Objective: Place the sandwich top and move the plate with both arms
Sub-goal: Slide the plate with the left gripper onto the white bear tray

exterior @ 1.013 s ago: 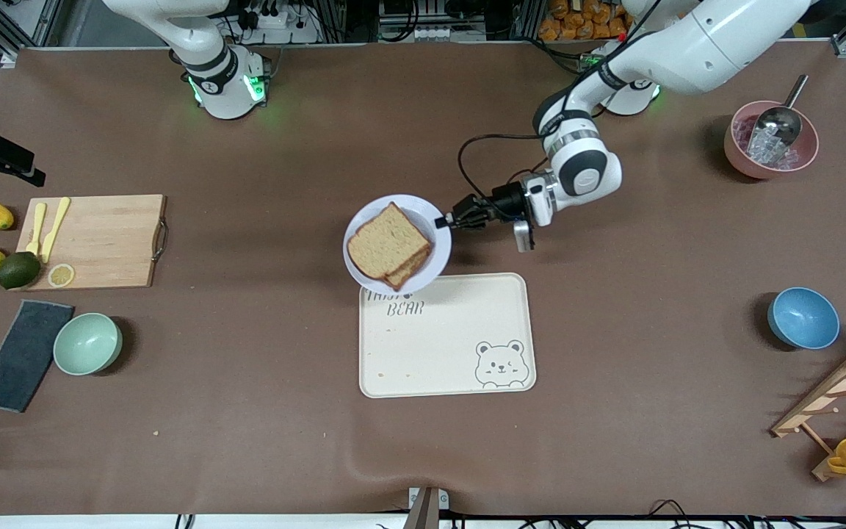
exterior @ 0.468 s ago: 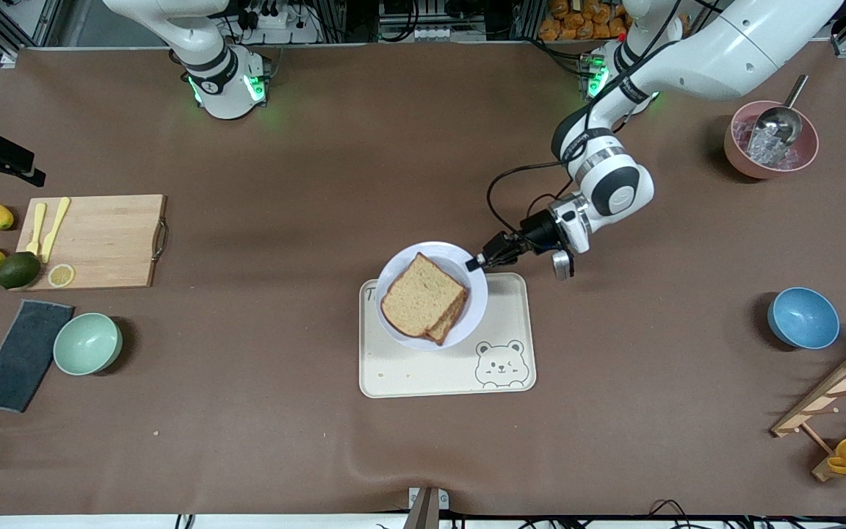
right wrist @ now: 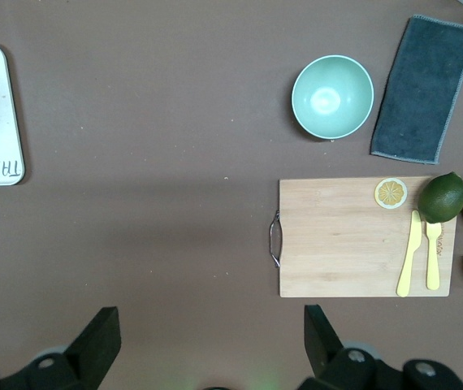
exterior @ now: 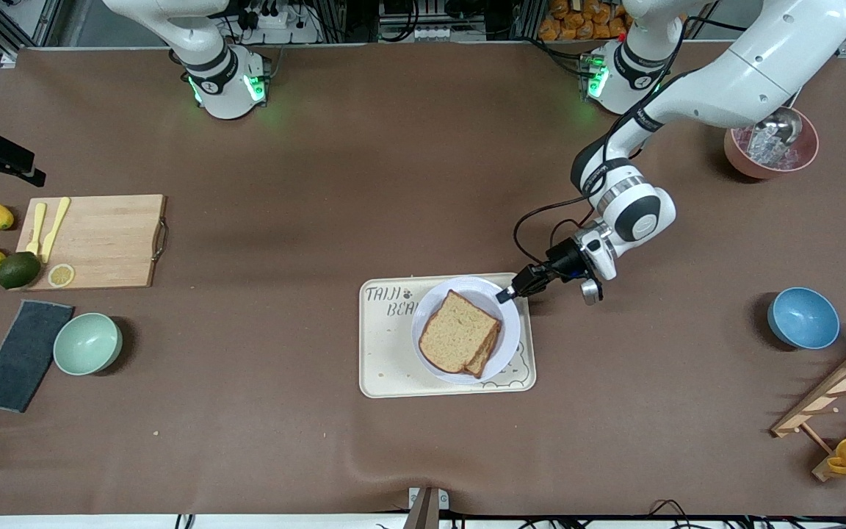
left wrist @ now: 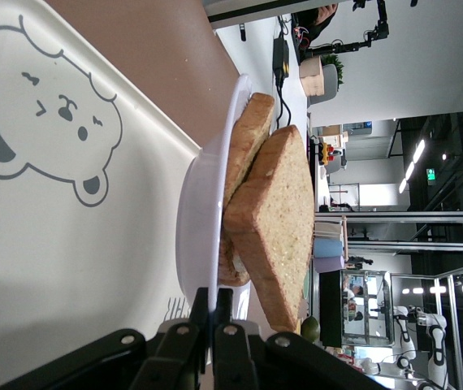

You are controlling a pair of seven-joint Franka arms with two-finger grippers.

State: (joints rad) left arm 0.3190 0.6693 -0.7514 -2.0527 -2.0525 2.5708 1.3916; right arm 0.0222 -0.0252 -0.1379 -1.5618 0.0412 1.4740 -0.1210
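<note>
Plate (exterior: 510, 317) over the cream tray (exterior: 386, 367), toward the tray's end nearer the left arm, its rim clamped by the left gripper (exterior: 505, 294), jaws closed on the edge. Sandwich top (exterior: 460, 332) lies flat on the plate, stacked on a second slice, one corner pointing toward the robots' bases, its diagonal running from there toward the front camera. Right gripper (right wrist: 211, 345) waits high above the table near the wooden cutting board (right wrist: 361, 237), fingers spread apart, holding nothing.

"TAIJI BEAR" (partly covered) on tray (exterior: 382, 353)
</note>
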